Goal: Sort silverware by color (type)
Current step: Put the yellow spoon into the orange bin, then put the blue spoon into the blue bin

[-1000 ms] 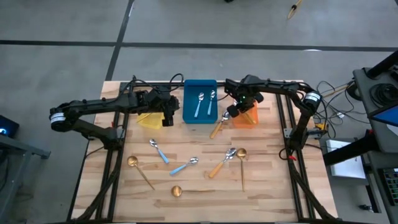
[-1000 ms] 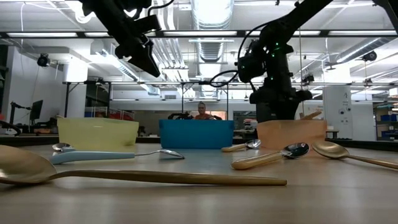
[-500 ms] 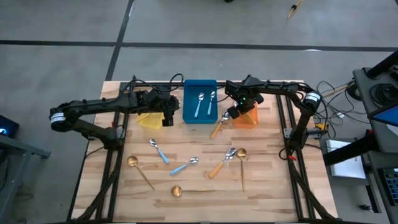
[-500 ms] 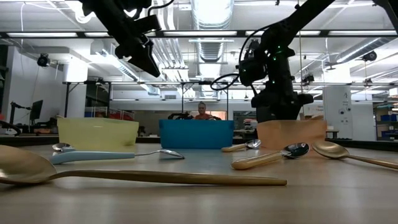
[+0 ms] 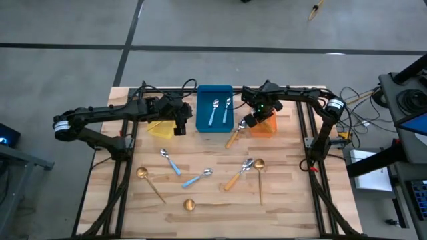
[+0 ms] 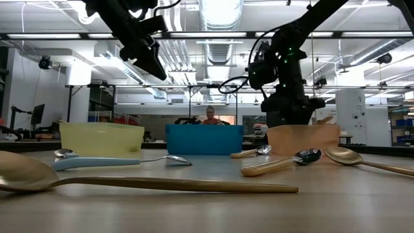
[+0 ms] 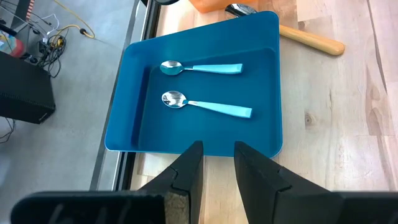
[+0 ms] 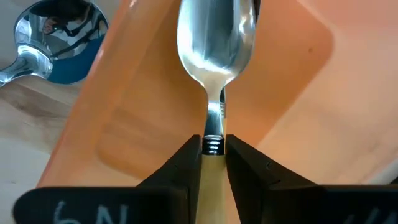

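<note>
Looking across the table (image 5: 287, 200) from its near edge: the loose spoons lie here. A gold spoon (image 5: 189, 205) sits closest to the near edge, another gold spoon (image 5: 142, 173) nearer the left edge, a third gold spoon (image 5: 259, 165) right of centre. Two blue-handled spoons (image 5: 171, 163) lie mid-table, and an orange-handled spoon (image 5: 240, 173) lies just beside the third gold one. A further orange-handled spoon (image 5: 233, 137) rests just in front of the bins, between the blue bin and the orange bin.

Along the far edge: yellow bin (image 5: 159, 127), blue bin (image 5: 215, 108), orange bin (image 5: 265, 122).

Blue bin holds two blue-handled spoons (image 7: 205, 87). Whether anything already lies in the yellow or orange bin I cannot tell.

Right gripper (image 8: 211, 155) hangs over the orange bin, pinching the handle of an orange-handled spoon (image 8: 216, 43), bowl hanging over the bin; the grip looks loose, and a drop seems close.

Left gripper (image 7: 216, 162) hovers by the blue bin's edge, fingers slightly spread, holding nothing.

Judgement: under halfway; seven spoons remain on the wood.

No legible brand or writing; white marks on the right gripper's base are unreadable.
</note>
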Tool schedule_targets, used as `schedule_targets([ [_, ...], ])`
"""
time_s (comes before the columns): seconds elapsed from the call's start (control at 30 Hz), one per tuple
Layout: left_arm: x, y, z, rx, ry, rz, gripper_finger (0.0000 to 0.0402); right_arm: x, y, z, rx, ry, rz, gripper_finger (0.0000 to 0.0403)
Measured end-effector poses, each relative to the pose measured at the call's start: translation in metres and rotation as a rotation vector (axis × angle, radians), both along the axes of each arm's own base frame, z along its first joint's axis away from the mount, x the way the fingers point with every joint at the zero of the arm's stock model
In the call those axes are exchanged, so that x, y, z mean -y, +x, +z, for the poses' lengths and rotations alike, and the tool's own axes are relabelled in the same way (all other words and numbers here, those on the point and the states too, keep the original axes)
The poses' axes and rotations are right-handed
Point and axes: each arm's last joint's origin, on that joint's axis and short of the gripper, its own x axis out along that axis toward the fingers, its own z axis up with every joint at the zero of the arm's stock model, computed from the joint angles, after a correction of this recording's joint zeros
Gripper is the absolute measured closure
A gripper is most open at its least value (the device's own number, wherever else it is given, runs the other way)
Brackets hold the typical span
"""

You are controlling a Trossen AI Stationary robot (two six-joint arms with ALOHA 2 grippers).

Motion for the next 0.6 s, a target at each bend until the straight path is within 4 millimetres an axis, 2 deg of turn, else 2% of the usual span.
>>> schedule_targets([
  [0.17,0.000,0.000,0.000,0.000,0.000,0.000,0.0329,0.000,0.000,0.000,0.000,0.000,-0.001,0.0311],
  [0.33,0.000,0.000,0.000,0.000,0.000,0.000,0.0329,0.000,-0.001,0.002,0.001,-0.001,0.000,0.0308],
  [0.6,0.000,0.000,0.000,0.005,-0.007,0.008,0.0329,-0.003,0.008,0.022,0.057,-0.038,0.036,0.0307],
])
